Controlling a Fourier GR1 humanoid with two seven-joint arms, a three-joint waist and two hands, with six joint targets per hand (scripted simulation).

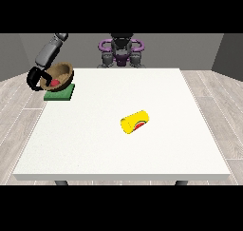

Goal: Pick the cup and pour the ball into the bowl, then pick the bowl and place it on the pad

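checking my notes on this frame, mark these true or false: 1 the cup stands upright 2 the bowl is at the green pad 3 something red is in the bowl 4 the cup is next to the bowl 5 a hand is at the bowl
1. The cup stands upright: false. It lies on its side on the table.
2. The bowl is at the green pad: true. It is tilted, and whether it touches the pad cannot be told.
3. Something red is in the bowl: true, a red ball shows inside it.
4. The cup is next to the bowl: false. The cup lies near the table's middle, well apart from the bowl at the far corner at the view's left.
5. A hand is at the bowl: true, the hand at the view's left is at its rim.
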